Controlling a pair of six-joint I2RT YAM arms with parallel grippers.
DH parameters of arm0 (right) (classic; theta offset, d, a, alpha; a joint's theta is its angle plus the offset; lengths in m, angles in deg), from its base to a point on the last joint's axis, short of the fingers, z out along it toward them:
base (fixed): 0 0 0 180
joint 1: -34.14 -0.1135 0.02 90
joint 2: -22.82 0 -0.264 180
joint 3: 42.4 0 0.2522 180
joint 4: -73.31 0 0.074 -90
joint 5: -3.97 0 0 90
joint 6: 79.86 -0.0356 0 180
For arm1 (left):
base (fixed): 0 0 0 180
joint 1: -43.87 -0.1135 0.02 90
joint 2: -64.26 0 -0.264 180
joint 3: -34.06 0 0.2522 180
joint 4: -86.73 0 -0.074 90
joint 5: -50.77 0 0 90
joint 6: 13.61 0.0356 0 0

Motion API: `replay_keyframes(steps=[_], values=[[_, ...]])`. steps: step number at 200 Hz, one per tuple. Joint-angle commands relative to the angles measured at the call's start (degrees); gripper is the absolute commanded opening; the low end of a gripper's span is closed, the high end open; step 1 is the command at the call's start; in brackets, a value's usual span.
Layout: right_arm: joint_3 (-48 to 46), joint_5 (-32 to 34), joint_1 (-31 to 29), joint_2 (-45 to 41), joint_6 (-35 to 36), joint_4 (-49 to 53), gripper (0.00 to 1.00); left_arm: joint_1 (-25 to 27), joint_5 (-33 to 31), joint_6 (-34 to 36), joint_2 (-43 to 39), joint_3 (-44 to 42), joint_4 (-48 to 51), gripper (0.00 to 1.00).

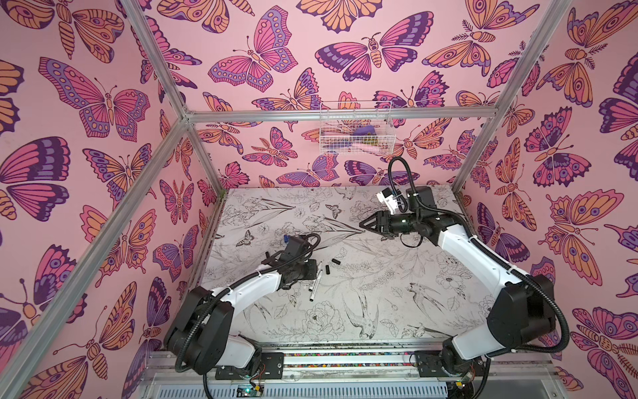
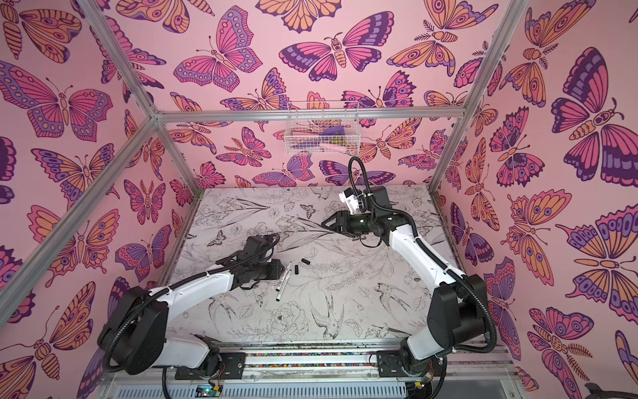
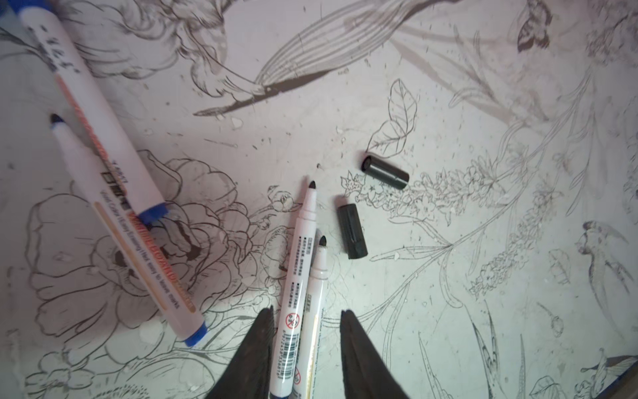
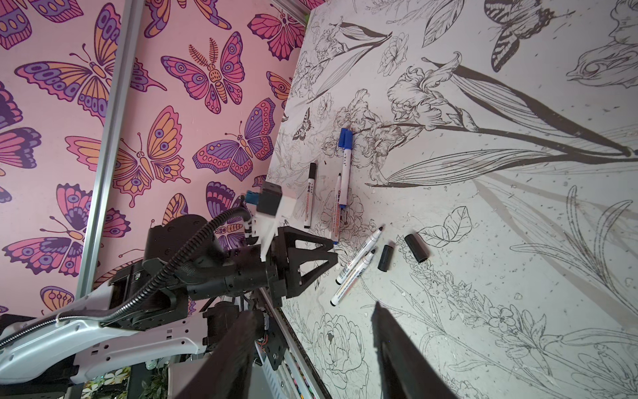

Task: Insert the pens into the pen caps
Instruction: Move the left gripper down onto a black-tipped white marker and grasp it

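Two uncapped pens with black tips, one (image 3: 297,273) beside the other (image 3: 316,293), lie side by side on the table; they also show as a pair of pens (image 1: 317,279) (image 4: 357,266) in other views. My left gripper (image 3: 307,319) (image 1: 310,271) is low over them, open, its fingers standing either side of both barrels with a gap on one side. Two black pen caps (image 3: 385,172) (image 3: 352,230) lie just beyond the tips, and show as caps (image 1: 336,261) (image 4: 416,247) elsewhere. My right gripper (image 1: 362,224) (image 4: 314,311) hovers open and empty at the back right.
A blue-capped pen (image 4: 345,155), an uncapped blue-tipped pen (image 3: 114,221) and a black-capped pen (image 4: 310,197) lie by the left wall. A white wire basket (image 1: 355,127) hangs on the back wall. Butterfly-patterned walls and aluminium posts enclose the table (image 1: 397,304).
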Motion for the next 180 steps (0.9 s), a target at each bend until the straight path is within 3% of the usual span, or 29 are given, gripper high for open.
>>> replay_keyframes(steps=[1, 68, 180], values=[[0.3, 0.0, -0.3, 0.5, 1.5, 0.5, 0.56, 0.7, 0.5, 2.2, 2.2, 1.6, 3.3, 0.36], [0.8, 0.0, -0.3, 0.4, 1.9, 1.0, 0.56, 1.9, -4.7, 5.0, 4.2, 6.6, 5.4, 0.35], [1.3, 0.4, -0.3, 0.1, 2.7, 2.4, 0.55, 2.8, -2.2, 5.3, 9.9, 6.5, 9.0, 0.33]])
